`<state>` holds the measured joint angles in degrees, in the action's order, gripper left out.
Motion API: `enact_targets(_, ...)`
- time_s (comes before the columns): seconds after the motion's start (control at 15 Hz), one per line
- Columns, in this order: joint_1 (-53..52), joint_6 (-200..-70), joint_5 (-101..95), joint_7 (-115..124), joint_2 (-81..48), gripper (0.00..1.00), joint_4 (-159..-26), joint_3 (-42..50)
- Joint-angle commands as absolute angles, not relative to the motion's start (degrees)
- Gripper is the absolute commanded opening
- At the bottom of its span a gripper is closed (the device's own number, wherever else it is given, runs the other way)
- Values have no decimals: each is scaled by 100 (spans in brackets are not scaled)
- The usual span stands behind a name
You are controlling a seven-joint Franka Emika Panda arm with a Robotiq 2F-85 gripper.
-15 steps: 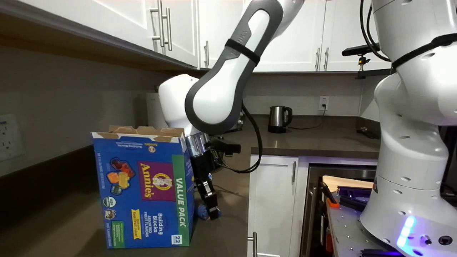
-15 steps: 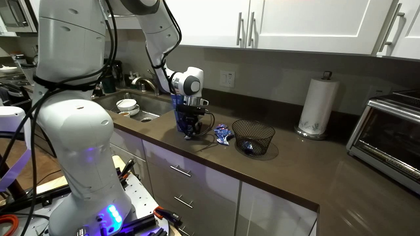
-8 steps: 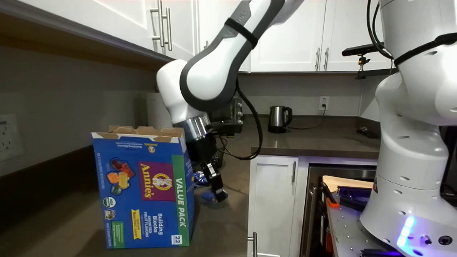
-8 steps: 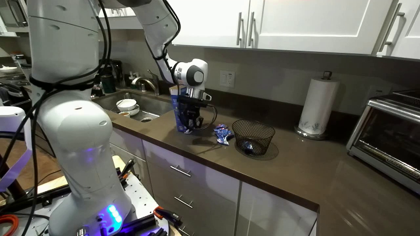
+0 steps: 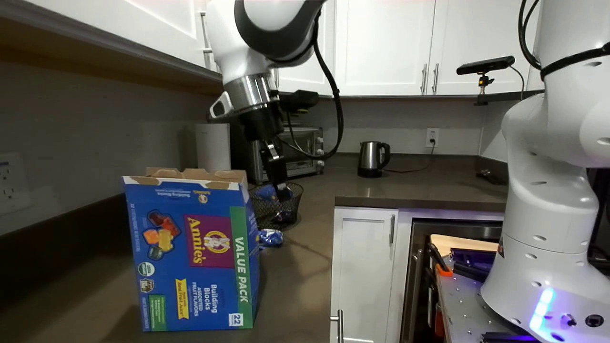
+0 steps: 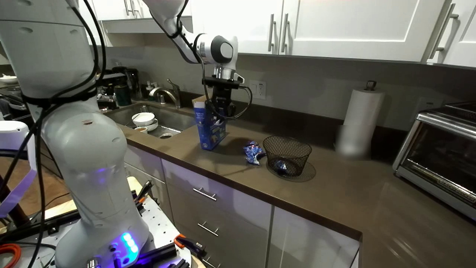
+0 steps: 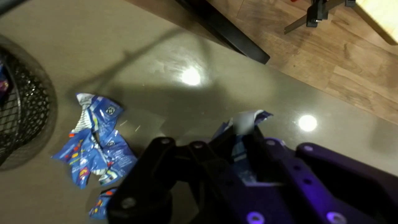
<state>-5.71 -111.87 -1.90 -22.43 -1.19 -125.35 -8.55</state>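
Presently, I judge the step an airborne carry | gripper point(image 5: 284, 192): pinching blue snack wrapper point(image 7: 241, 152) | wrapper: above countertop point(image 6: 327, 186), apart from wire-mesh basket point(image 6: 292, 159) | next move: calls for firm grip, steady travel.

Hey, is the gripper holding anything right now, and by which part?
Yes, the gripper has a blue wrapper pinched at its tips. A crumpled bit sticks out past them; exactly which part is pinched is hidden.
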Motion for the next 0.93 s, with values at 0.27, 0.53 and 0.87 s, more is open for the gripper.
enact_targets(0.27,-751,-10985,-218,-2511,218,4,-12006,-849)
enact_targets(0.53,-860,-10924,-206,-2537,221,4,-11791,-887)
enact_targets(0.87,-978,-10617,-210,-2567,214,4,-11567,-941)
